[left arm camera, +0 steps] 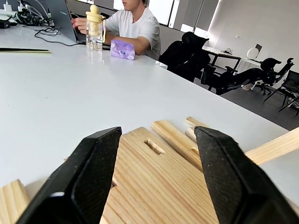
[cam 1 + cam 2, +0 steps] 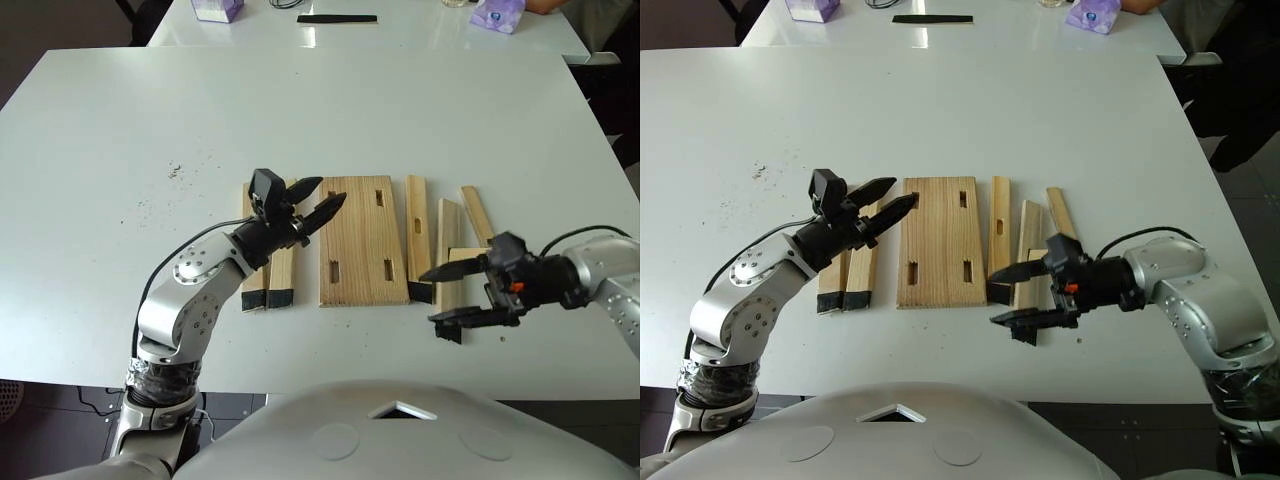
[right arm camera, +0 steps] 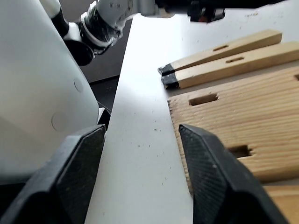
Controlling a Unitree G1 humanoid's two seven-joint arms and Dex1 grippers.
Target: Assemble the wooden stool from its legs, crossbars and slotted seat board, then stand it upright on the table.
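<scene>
White table [image 2: 300,100]: my left gripper [image 2: 331,191] hangs wide at the seat board [image 2: 362,240], far-left corner, right gripper [image 2: 430,298] wide by its near-right corner; I'd square up before closing

Two legs [image 2: 282,272] left of the seat board [image 2: 362,240]: partly hidden under the left gripper [image 2: 331,190] and its wrist; short pieces [image 2: 452,232] right of the board: near ends covered by the right gripper [image 2: 428,298], so their number and overlap cannot be settled; dark specks [image 2: 175,171] on the table [image 2: 100,120]: too small to identify; left wrist view: board cut off by the picture's edge and partly screened by the fingers [image 1: 91,177]; right wrist view: board and one leg cut off by the picture's edge; purple box [image 2: 218,8] beyond the table: cropped by the top edge.
</scene>
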